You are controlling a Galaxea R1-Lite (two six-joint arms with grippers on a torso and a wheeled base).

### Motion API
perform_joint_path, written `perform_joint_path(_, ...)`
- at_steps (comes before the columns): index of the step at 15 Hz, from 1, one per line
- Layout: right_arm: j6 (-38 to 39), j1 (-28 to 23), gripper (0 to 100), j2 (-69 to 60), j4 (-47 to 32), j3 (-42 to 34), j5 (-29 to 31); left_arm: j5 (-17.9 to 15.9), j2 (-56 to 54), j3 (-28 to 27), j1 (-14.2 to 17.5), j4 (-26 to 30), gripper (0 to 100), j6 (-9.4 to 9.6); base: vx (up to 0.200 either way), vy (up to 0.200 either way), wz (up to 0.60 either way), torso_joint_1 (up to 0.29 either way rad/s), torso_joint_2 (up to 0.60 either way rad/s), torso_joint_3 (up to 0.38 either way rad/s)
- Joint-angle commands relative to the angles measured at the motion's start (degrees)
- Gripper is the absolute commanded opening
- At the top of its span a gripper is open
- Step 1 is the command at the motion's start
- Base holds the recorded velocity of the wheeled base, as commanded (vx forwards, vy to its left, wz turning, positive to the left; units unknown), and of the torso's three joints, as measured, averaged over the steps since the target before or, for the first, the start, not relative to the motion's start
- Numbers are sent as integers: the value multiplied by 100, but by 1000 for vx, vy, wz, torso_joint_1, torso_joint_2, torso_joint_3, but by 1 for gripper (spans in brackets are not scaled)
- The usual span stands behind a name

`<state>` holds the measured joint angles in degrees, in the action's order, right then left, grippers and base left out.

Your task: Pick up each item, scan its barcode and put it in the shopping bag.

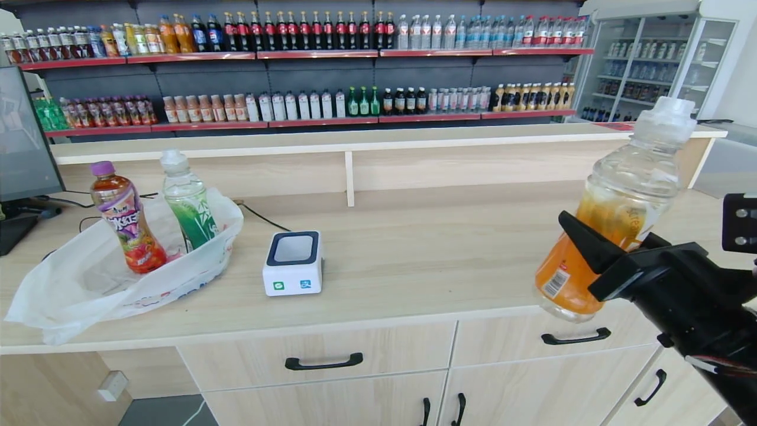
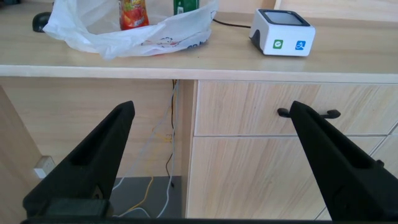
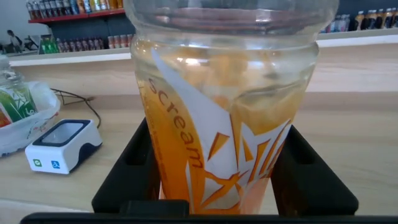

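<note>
Right gripper is up in the air over the right end of the counter, its two black fingers pinching the lower half of an orange drink bottle. The bottle is clear of the counter and tilted, with its pale cap leaning to the right and its base toward the near edge. A barcode patch shows low on its left side. Left gripper hangs below the counter top in front of the cabinet fronts, fingers spread wide with nothing between them. The scanner, a small white cube with a dark-framed window on top, sits mid-counter, well apart from the held bottle. A thin black cable runs from it toward the far left. Just left of the scanner lies the white bag, slumped open. Two bottles stand in it: a red one with a purple cap to the left, and a clear one with a green label to the right. A dark monitor stands at the far left edge. Behind the counter are shelves lined with drink bottles, with a glass-door fridge at the far right.
</note>
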<state>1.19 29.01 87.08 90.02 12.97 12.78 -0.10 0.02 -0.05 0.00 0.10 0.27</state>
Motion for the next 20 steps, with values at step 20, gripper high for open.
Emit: perform_joint_path(20,988,1581,0,-341,-2,-409,-1647,1,-2,-4,0,-1,100,0,0,0,0,0,0,0)
